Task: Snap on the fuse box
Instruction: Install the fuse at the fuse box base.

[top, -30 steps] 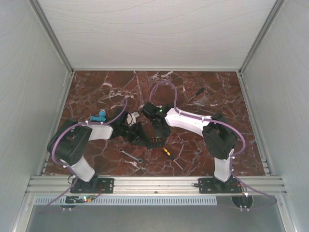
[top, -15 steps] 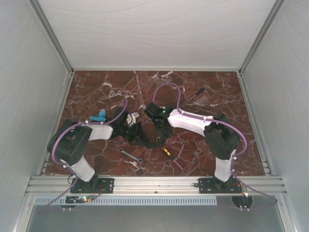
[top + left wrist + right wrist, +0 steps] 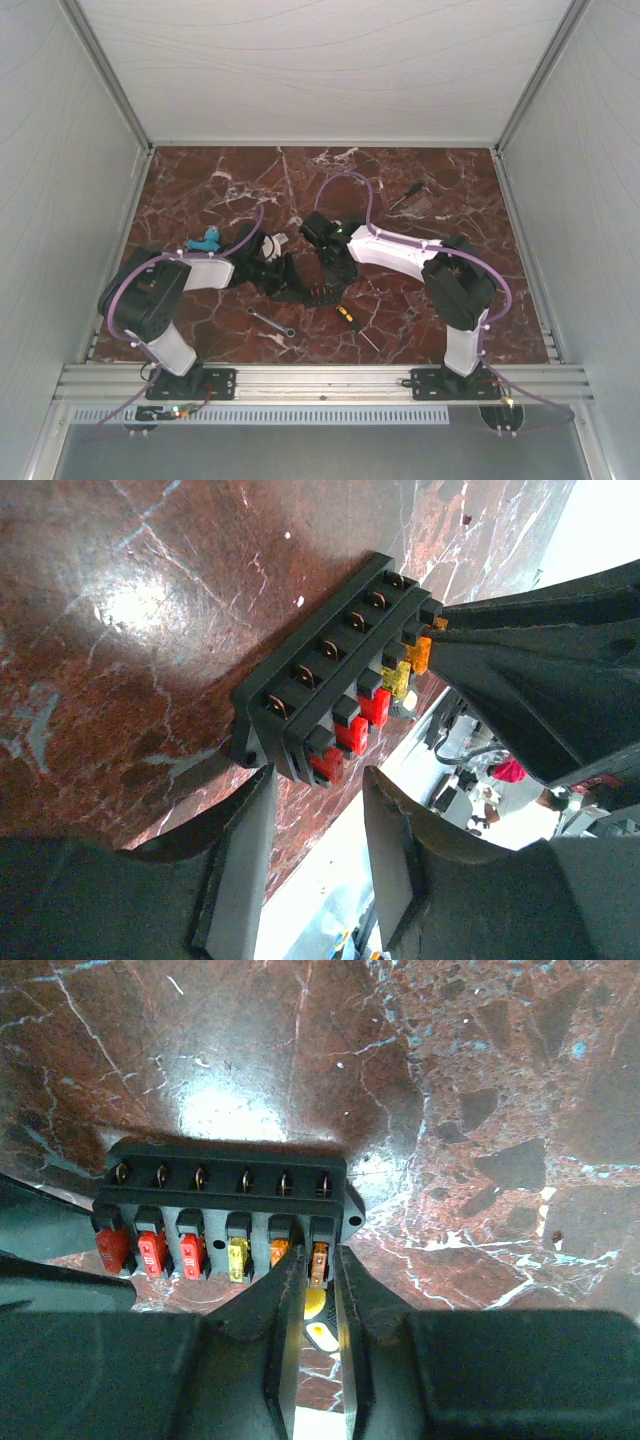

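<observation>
Fuse box [image 3: 316, 292] lying on the marble surface [image 3: 440, 190] between both arms, right claw [image 3: 318, 1265] standing slightly apart around its orange end fuse [image 3: 319, 1254], left claw [image 3: 318, 790] straddling the red-fuse end, grip impossible to tell.

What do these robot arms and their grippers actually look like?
Both the left arm and the right arm have glossy white shells between chunky black joints, with a thin purple cable looping along each. The left gripper and right gripper each have two matte black, wedge-shaped fingers.
</observation>
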`<state>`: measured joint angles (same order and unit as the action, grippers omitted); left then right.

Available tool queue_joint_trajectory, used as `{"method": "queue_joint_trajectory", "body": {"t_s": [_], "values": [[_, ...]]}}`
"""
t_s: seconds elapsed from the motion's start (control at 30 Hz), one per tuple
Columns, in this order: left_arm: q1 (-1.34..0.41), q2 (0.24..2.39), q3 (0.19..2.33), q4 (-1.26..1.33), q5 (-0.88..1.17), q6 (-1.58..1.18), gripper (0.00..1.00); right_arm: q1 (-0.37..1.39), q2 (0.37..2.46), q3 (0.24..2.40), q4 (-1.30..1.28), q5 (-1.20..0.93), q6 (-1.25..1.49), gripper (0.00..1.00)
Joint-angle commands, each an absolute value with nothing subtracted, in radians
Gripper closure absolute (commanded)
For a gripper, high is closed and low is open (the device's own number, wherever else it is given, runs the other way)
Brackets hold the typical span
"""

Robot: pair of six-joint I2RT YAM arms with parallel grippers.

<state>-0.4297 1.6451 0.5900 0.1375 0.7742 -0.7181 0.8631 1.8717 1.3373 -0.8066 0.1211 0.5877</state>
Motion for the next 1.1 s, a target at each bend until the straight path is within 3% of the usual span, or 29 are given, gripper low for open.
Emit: {"method": "queue_joint_trajectory", "body": {"t_s": [0.0,0.43,0.7,1.07], "values": [[-0.425,1.636,0.620,0.134,0.769,-0.709,0.60,0.868,1.847,1.353,-0.844,0.105,0.570,0.83],[-0.425,1.636,0.621,0.133,0.768,-0.709,0.60,0.848,1.786,1.372,-0.845,0.126,0.595,0.85],[-0.425,1.635,0.619,0.133,0.767,-0.709,0.60,0.844,1.812,1.368,-0.854,0.100,0.609,1.00],[-0.425,1.639,0.620,0.136,0.769,-0.709,0.60,0.843,1.870,1.352,-0.867,0.070,0.614,1.00]]}}
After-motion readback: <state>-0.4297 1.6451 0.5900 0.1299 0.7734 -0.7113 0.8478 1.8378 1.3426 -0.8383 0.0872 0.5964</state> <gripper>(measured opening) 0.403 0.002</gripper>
